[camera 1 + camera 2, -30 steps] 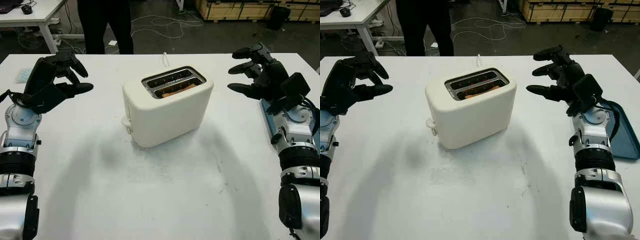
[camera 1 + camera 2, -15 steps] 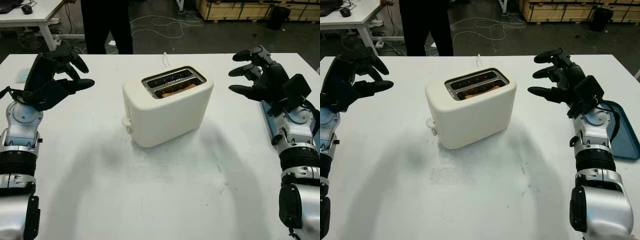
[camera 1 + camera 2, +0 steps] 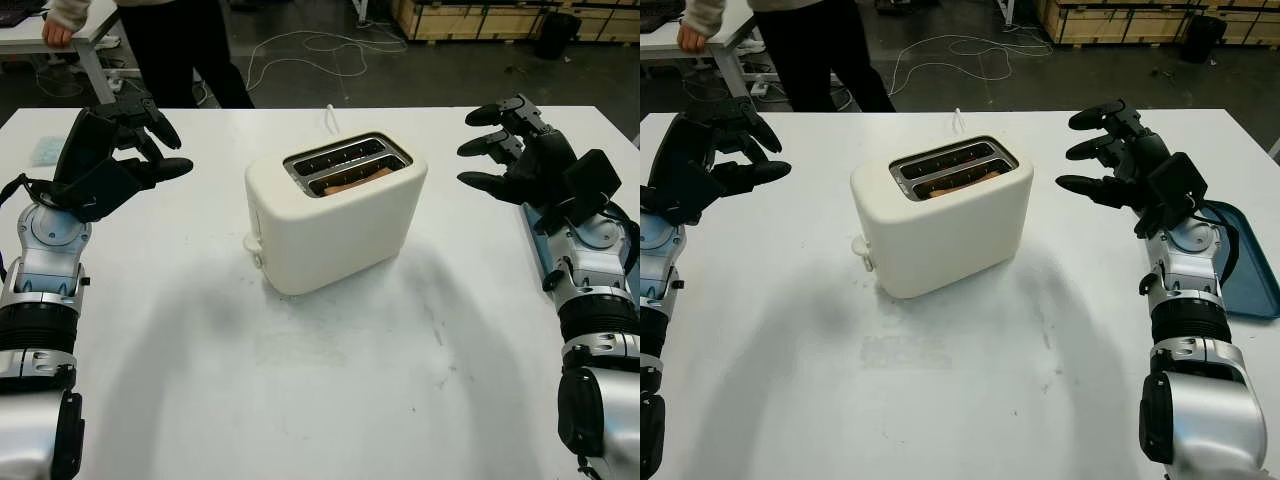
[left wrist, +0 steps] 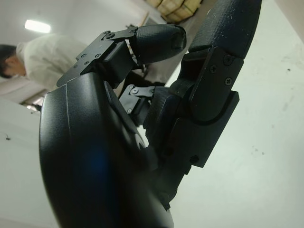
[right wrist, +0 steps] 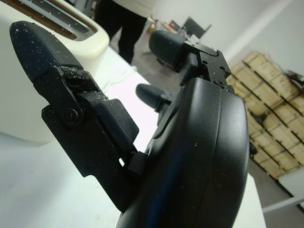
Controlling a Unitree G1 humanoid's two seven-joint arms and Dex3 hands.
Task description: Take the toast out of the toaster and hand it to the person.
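The person (image 3: 170, 45) has shifted left behind the tabletop (image 3: 330, 380); one toaster (image 3: 335, 210), one toast (image 3: 352, 180), left hand (image 3: 115, 155) and right hand (image 3: 525, 150) released, unmoved.

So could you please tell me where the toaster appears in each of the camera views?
Left eye view: the toaster stands at the picture's centre, toast in its nearer slot.
Right eye view: just left of centre.
Right wrist view: its cream side beyond the right hand's fingers.
Left wrist view: a bit of it in the top right corner.
Shared landmark: the white table.
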